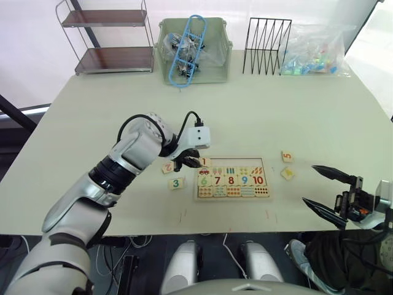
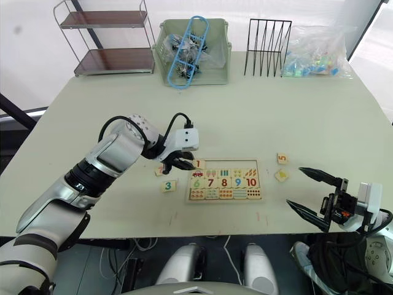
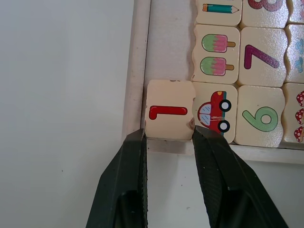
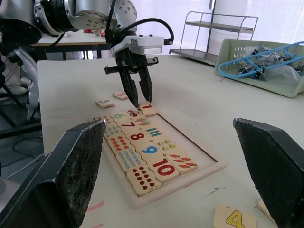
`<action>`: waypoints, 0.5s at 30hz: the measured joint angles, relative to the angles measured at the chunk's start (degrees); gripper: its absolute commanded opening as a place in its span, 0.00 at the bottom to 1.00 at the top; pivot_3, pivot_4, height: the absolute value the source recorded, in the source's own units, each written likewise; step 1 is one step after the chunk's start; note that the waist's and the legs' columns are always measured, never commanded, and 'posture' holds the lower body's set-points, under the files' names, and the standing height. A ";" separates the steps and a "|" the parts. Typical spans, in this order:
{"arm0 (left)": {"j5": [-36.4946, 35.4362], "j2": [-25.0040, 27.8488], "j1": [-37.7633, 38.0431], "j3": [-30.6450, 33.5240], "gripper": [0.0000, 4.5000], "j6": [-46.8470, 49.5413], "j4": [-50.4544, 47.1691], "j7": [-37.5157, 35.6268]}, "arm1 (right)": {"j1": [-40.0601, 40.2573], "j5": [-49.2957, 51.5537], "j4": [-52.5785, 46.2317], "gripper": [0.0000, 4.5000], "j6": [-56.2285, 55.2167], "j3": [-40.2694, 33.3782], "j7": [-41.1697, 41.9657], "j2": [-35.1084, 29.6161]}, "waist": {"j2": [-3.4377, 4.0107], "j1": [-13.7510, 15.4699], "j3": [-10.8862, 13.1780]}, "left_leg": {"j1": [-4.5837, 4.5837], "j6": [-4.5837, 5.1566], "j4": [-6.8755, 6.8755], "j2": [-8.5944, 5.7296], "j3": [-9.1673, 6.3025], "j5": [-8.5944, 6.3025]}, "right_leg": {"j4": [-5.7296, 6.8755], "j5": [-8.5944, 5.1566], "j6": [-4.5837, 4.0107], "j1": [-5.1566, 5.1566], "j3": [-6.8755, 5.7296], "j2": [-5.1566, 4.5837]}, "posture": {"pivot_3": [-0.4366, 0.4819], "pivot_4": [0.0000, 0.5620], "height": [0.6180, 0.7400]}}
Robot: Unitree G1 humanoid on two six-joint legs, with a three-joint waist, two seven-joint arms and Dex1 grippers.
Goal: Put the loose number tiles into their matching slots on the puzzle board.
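Note:
The puzzle board (image 1: pixel 233 198) lies at the table's front middle, with rows of numbers 6-10, pictures and dots. My left gripper (image 3: pixel 168 135) is shut on the number 1 tile (image 3: pixel 169 114), holding it over the top row's leftmost slot, beside the red car picture. The other top-row slots (image 1: pixel 236 162) stand bare. Tiles 2 (image 1: pixel 167 166) and 3 (image 1: pixel 177 182) lie left of the board. Tiles 5 (image 1: pixel 287 156) and 4 (image 1: pixel 287 173) lie to its right. My right gripper (image 1: pixel 309 184) hangs open near the front right edge, holding nothing.
Along the back of the table stand a wire shelf (image 1: pixel 113 37), a green basket (image 1: pixel 193 52) with a blue frame in it, a black wire rack (image 1: pixel 266 46) and a plastic bag of coloured pieces (image 1: pixel 313 58).

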 measured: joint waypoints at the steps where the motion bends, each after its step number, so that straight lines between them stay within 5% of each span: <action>1: 0.01 0.00 0.00 -0.01 0.20 0.03 0.00 -0.01 | 0.00 0.00 0.00 1.00 0.00 0.00 0.00 0.00 | 0.00 0.00 0.00 | 0.00 0.00 0.00 0.00 0.00 0.00 | 0.00 0.00 0.00 0.00 0.00 0.00 | 0.48 0.27 1.00; 9: -0.09 -0.07 0.01 -0.33 0.97 1.15 0.00 -0.86 | -0.02 -0.01 0.31 1.00 -0.16 0.00 0.66 0.00 | 0.00 -0.01 0.00 | 0.00 0.00 0.01 0.00 0.00 0.00 | 0.01 0.00 0.00 0.00 0.00 0.00 | 0.48 0.27 1.00; 15: -0.28 -0.20 -0.04 -0.32 0.97 1.31 0.10 -1.01 | -0.02 -0.05 0.50 1.00 -0.43 0.00 1.14 0.01 | 0.00 0.00 0.00 | 0.00 0.00 0.01 0.00 0.00 0.00 | 0.01 0.00 0.00 0.00 0.00 0.00 | 0.48 0.27 1.00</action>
